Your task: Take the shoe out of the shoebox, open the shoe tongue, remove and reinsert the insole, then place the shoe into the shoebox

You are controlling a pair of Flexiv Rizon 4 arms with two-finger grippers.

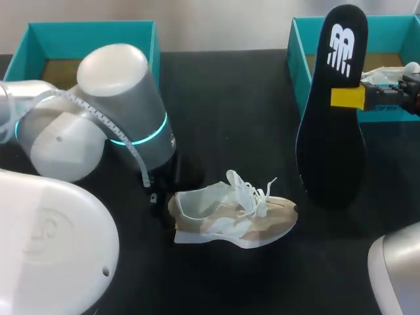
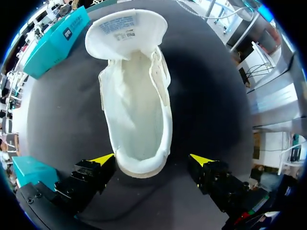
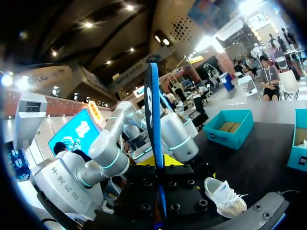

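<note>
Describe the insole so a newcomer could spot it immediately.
On the black table, find the teal shoebox at the far right. Just in front, the right gripper holds the insole upright. It is a black oval with a white logo, unlike the beige-and-white shoe lying mid-table.

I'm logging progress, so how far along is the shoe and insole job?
Done: the shoe lies out on the table, tongue opened, inside bare. In hand: the right tool holds the insole aloft; the open left tool straddles the heel. Left: reinsert the insole, then put the shoe into the shoebox.
</note>
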